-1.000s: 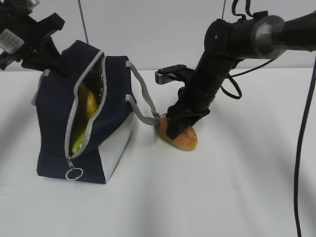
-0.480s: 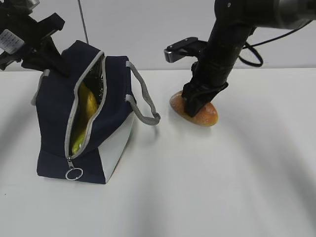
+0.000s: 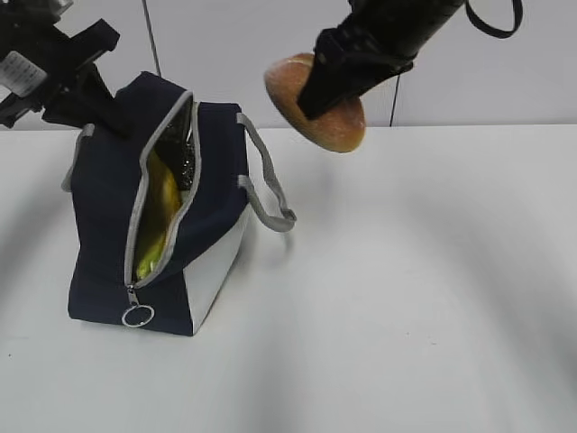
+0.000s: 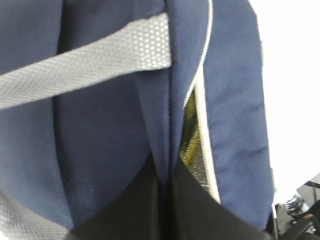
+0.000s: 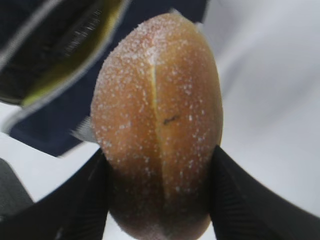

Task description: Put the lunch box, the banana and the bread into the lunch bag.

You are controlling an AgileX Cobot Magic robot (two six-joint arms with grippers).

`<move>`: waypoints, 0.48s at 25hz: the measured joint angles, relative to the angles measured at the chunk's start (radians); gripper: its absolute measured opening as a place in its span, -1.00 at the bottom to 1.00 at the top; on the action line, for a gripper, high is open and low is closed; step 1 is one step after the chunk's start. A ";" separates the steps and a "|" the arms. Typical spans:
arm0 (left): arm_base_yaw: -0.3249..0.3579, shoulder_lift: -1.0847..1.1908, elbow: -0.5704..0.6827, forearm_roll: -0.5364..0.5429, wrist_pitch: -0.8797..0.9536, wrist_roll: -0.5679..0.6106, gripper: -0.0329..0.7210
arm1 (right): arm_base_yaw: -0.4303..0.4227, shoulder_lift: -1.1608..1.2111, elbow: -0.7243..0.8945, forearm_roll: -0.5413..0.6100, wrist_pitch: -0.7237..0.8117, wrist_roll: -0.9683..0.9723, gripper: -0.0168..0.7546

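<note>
The navy lunch bag stands at the left with its zipper open, and the yellow banana shows inside against the silvery lining. My left gripper is shut on the bag's rear top edge, holding the fabric. High above the table, right of the bag's mouth, my right gripper is shut on the golden-brown bread. In the right wrist view the bread fills the gap between the black fingers, with the bag's opening to its upper left. The lunch box is in view.
A grey strap handle droops off the bag's right side toward the white table. The zipper's ring pull hangs at the bag's front lower end. A dark cable loops by the right arm.
The right gripper lifted the bread off the table and carried it up and left toward the bag's mouth. The bag and the left gripper barely moved.
</note>
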State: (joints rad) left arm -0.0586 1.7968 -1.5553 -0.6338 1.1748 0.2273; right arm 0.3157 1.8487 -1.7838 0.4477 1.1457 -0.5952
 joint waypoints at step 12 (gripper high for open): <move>0.000 0.001 0.000 -0.043 -0.001 0.000 -0.92 | 0.057 0.108 0.000 0.374 -0.107 -0.006 0.08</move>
State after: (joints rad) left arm -0.0586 1.7978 -1.5553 -0.6763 1.1741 0.2273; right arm 0.3731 1.9566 -1.7838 0.8219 1.0385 -0.6015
